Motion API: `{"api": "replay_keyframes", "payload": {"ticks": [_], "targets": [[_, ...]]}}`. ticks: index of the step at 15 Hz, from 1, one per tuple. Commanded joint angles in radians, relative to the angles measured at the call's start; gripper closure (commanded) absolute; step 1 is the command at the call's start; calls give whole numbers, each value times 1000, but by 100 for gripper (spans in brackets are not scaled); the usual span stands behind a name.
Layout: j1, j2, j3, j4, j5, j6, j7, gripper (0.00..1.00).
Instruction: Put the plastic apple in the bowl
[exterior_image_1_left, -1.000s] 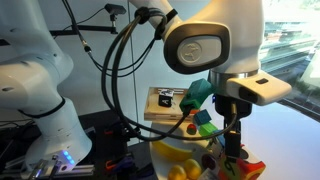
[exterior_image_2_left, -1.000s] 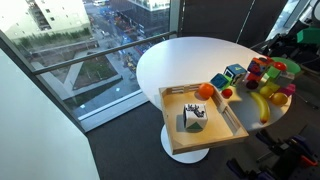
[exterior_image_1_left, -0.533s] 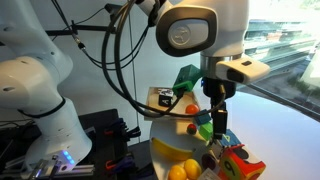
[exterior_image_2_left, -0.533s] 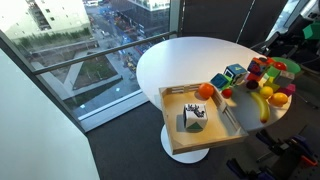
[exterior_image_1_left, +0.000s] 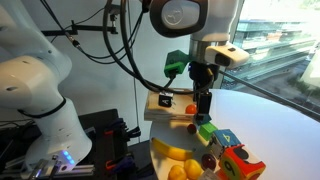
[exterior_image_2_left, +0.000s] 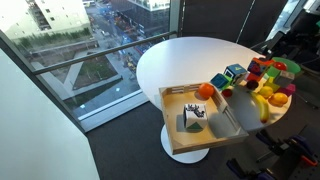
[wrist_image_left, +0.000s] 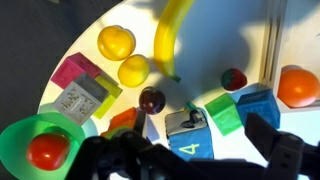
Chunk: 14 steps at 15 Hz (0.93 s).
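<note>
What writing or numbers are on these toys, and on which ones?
"4": on the blue block, wrist view.
Grey block: markings too blurred to read.
Black-and-white cube, in an exterior view: pattern too small to read.
Nothing else is legible.

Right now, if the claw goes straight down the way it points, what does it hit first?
Probably the blue numbered cube, which lies between the fingers of the open claw in the wrist view. The green block sits right beside it; depth is unclear.
</note>
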Motion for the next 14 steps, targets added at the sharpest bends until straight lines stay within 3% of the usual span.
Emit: {"api": "replay_keyframes", "payload": {"ticks": [1,9,14], "targets": [[12,-72,12,-5,9,-108,-48,0],[49,-181,29,11,16,-326,-160,0],[60,-261,42,-3,15,-361,-167,0]]}}
